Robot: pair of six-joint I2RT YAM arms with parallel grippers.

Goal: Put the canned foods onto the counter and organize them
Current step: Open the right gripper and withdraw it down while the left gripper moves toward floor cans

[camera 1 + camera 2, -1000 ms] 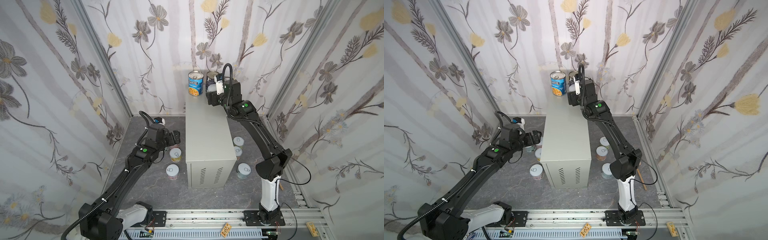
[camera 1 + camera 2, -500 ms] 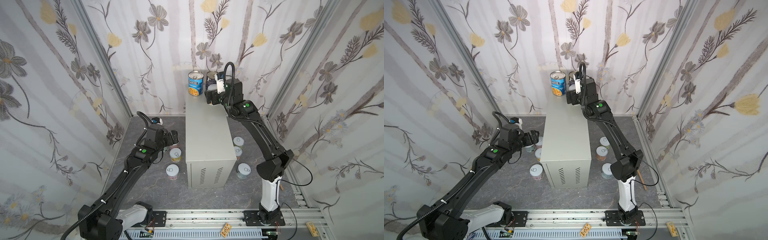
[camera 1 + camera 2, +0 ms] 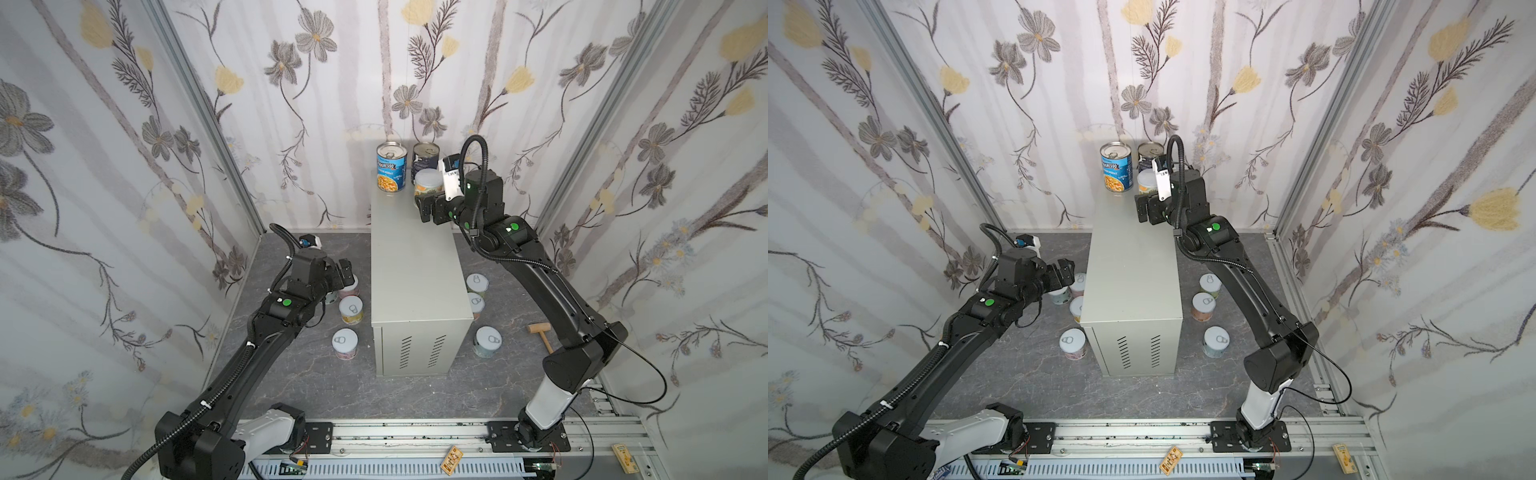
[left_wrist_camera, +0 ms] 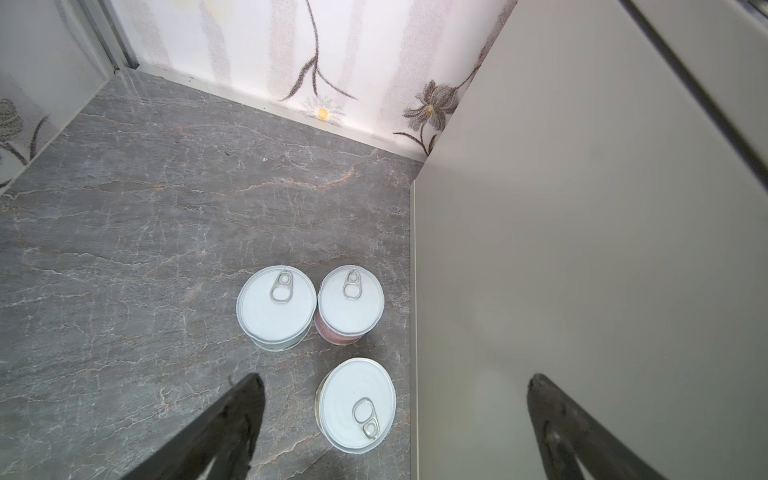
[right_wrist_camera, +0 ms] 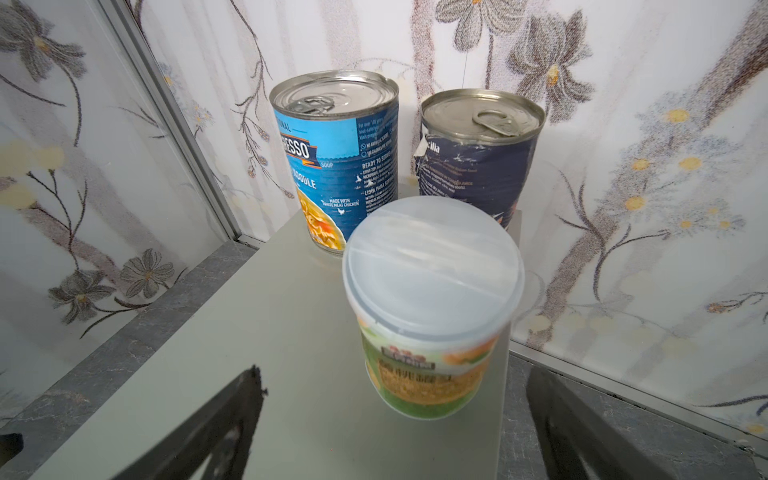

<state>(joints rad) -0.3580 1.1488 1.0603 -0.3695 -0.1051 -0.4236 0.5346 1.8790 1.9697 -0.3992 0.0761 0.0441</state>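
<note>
On the counter (image 3: 411,266), upper centre in both top views, stand the blue can (image 3: 391,166), navy can (image 3: 426,154) and green-labelled can (image 5: 428,291) — right gripper (image 5: 395,374) spread wide, clear of it — while the left gripper (image 4: 392,378), spread too, hangs over three floor cans (image 4: 275,307).

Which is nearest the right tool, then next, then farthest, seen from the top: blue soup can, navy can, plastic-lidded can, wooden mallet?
1. The plastic-lidded can, just ahead of the right tool on the counter.
2. The blue soup can and navy can, at the counter's back; too close to call.
3. The wooden mallet, down on the floor.
</note>
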